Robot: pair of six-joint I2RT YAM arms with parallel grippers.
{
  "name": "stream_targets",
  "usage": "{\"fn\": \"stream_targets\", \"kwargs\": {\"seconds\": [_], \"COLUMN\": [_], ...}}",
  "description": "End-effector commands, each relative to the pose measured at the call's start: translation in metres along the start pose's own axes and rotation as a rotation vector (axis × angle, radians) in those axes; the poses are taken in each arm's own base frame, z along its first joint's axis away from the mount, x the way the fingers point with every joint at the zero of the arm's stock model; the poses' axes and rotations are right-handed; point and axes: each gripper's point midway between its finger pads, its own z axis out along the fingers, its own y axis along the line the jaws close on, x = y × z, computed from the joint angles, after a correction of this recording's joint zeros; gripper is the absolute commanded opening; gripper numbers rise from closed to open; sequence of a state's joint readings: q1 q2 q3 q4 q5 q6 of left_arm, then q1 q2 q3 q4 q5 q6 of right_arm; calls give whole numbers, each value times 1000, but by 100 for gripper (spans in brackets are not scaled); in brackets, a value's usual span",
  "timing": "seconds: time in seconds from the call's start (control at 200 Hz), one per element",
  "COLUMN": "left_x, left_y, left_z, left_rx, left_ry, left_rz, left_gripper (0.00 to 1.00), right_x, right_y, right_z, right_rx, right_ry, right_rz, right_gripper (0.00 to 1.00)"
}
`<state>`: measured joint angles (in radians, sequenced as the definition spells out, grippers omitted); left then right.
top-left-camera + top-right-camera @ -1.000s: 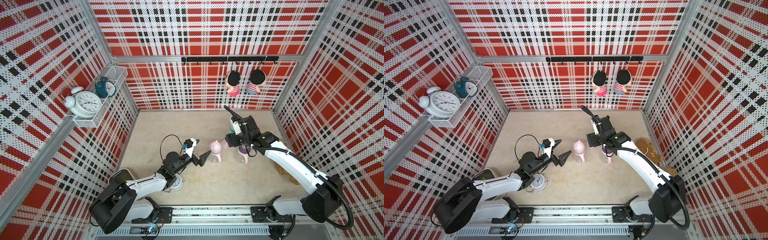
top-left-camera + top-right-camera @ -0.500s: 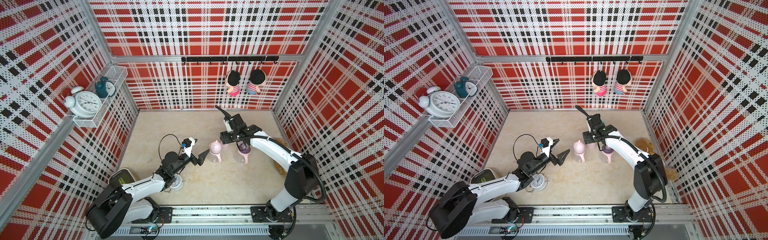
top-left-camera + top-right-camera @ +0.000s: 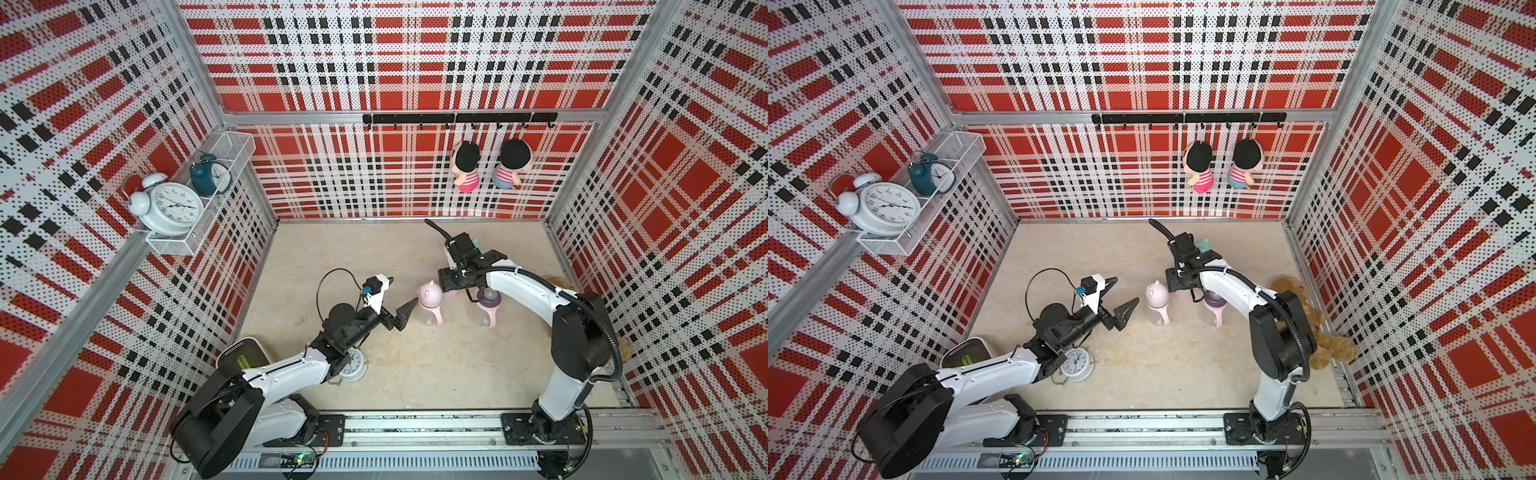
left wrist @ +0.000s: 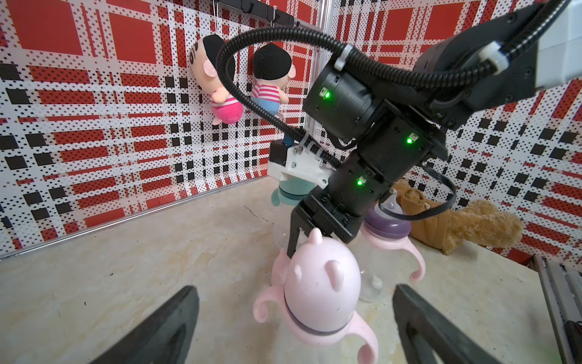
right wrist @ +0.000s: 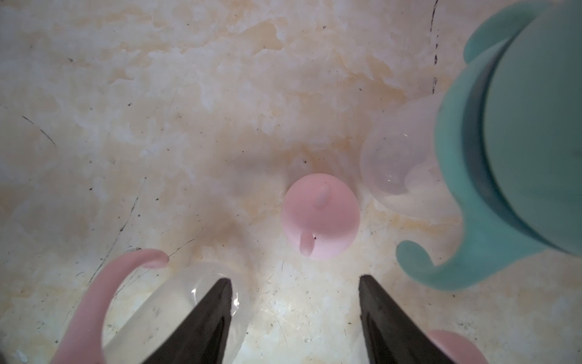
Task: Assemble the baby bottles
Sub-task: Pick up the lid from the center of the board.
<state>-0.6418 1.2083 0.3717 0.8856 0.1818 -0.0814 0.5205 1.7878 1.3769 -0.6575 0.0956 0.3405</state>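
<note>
Standing at the rail side of the cell, noting left to right.

Left wall: wire shelf (image 3: pixel 174 245) carries a large white alarm clock (image 3: pixel 170 205) and a smaller teal clock (image 3: pixel 208 176).

Left arm reaches low over the tabletop (image 3: pixel 415 374). A small white clock (image 3: pixel 1076 363) lies face up, partly under the arm.

Left tool (image 3: pixel 1122 294): fingers spread wide, nothing in them. In the left wrist view the capped pink bottle (image 4: pixel 321 283) stands upright just ahead, framed by the two fingers and touching neither. Its eared dome cap is on, with a pink two-handled ring below it.

Right tool (image 5: pixel 293 279): points down at the tabletop between the two pink bottles and a little behind them. Jaws stand apart, gripping nothing. In the right wrist view a loose pink cap (image 5: pixel 321 217) sits on the tabletop below, ears up, clear of both fingers.

Uncapped pink bottle (image 3: pixel 487 297): upright, near the capped one on its right. Purple collar and bare nipple show, and the pink handles hang down. The right forearm partly covers it in both top views.

Teal bottle (image 3: pixel 1202 245): upright behind the right arm, toward the back wall, mostly hidden in the top views.

Brown plush toy (image 3: pixel 1325 340): lies against the right wall.
</note>
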Motion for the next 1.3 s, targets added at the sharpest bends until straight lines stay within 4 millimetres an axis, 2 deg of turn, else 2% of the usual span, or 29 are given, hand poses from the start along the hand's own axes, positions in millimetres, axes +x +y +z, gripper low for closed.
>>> {"fn": "stream_targets", "kwargs": {"seconds": [0.0, 0.346, 0.636, 1.293], "left_x": [0, 5, 8, 5], "left_y": [1, 0, -3, -5], "left_z": [-1, 3, 8, 10], "left_rx": [-3, 4, 15, 19], "left_ry": [3, 20, 29, 24], "left_rz": [7, 1, 7, 15], "left_gripper": [98, 98, 98, 98], "right_x": [-6, -2, 6, 4], "right_y": [-7, -18, -17, -17], "right_z": [8, 32, 50, 74], "right_rx": [35, 74, 74, 92], "right_ry": [-12, 14, 44, 51], "right_rz": [22, 82, 129, 142], "right_gripper": [67, 67, 68, 70]}}
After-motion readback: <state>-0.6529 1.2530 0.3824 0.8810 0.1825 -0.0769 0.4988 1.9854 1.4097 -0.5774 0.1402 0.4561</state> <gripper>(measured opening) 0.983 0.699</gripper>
